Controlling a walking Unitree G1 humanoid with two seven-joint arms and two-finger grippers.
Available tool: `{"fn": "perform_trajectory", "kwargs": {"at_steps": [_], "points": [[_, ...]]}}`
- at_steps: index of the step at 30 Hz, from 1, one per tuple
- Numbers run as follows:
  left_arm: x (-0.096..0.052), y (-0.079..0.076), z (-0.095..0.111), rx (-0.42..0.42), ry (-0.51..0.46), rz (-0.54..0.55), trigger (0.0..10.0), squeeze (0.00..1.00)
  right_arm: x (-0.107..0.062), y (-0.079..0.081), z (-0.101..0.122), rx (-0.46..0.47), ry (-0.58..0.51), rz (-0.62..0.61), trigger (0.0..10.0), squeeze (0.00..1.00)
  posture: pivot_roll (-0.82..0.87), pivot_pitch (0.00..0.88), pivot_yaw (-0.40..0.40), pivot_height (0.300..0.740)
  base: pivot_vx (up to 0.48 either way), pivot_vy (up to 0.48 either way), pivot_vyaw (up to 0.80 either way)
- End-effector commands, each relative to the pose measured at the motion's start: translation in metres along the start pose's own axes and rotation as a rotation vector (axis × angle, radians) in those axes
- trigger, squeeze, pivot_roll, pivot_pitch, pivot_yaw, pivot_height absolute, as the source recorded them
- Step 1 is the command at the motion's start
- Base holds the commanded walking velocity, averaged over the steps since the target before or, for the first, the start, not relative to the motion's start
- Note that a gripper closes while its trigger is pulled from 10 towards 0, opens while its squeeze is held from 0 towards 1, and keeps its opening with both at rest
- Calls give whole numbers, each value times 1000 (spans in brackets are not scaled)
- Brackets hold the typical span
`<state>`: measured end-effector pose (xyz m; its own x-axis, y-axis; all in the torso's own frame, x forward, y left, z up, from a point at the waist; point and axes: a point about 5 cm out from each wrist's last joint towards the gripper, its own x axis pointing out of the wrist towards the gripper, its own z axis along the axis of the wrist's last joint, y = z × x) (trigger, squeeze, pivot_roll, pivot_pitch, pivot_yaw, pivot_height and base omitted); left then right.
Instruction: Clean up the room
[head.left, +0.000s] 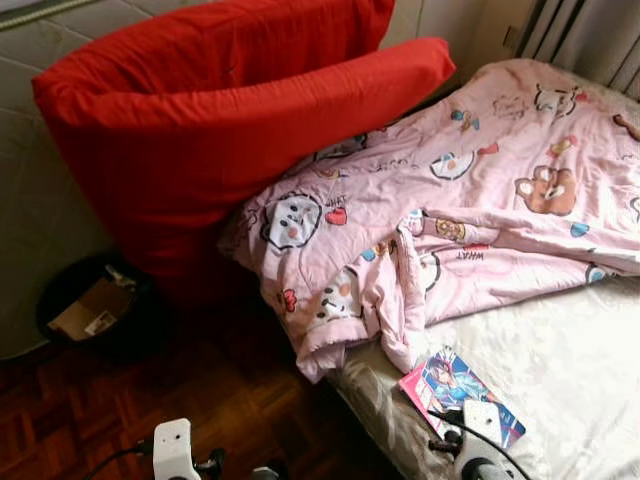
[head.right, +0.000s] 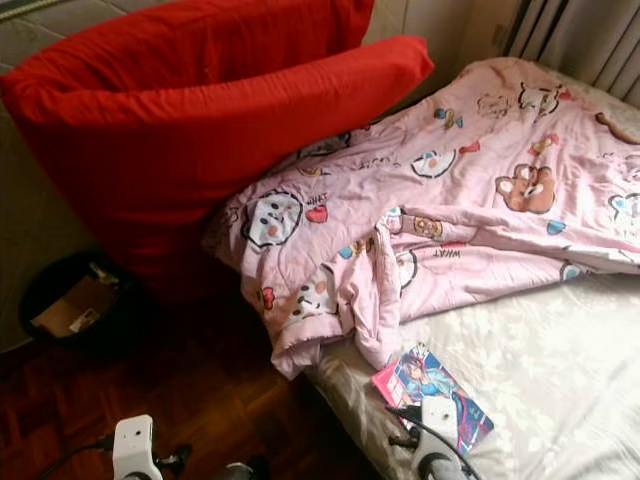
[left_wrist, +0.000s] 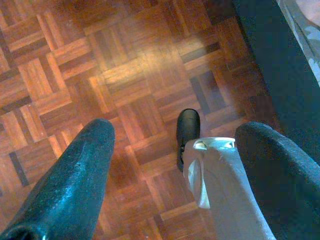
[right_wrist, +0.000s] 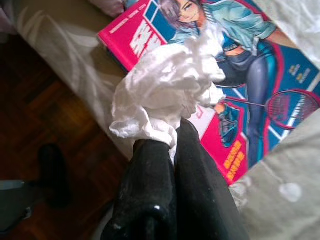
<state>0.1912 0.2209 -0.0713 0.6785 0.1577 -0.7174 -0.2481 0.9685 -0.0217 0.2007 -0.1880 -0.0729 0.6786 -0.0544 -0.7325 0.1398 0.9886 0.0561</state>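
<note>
From the head camera, a bed (head.left: 560, 380) with a pale sheet takes up the right side. A pink cartoon-print quilt (head.left: 450, 210) lies rumpled across it, one corner drooping over the near edge toward the parquet floor (head.left: 200, 390). One big folded red mattress leans against the wall at the head of the bed. On the floor below it sits a dark round bin (head.left: 95, 305) with cardboard scraps inside. A comic book (head.left: 455, 390) with a pink-and-blue cover lies on the sheet near the bed's edge, and the right arm reaches in just beside it.

The left wrist camera looks straight down at the parquet. The left gripper (left_wrist: 175, 165) hangs there with its two black fingers spread well apart, holding nothing (one of the robot's own black feet shows between them).

The right wrist camera shows the right gripper (right_wrist: 175, 140) pinched shut on a crumpled white tissue (right_wrist: 165, 90), held over the comic book, whose cover shows a drawn figure with a badminton racket.
</note>
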Motion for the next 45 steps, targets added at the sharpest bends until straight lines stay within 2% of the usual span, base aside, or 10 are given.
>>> {"fn": "perform_trajectory", "kwargs": {"at_steps": [1, 6, 45], "points": [[-3, 5, -9, 14, 36, 15, 10000, 0, -2, -3, -8, 21, 24, -17, 10000, 0, -33, 190, 24, 740, 0, 0, 0], [-2, 4, -9, 18, 36, 12, 10000, 0, -2, -4, -8, 16, 28, -18, 10000, 0, -34, 186, 25, 740, 0, 97, 0], [-1, 3, -6, 9, 26, 11, 10000, 0, -2, -6, -5, 17, 13, -33, 10000, 0, -22, 189, 25, 740, 0, 306, 0]]}}
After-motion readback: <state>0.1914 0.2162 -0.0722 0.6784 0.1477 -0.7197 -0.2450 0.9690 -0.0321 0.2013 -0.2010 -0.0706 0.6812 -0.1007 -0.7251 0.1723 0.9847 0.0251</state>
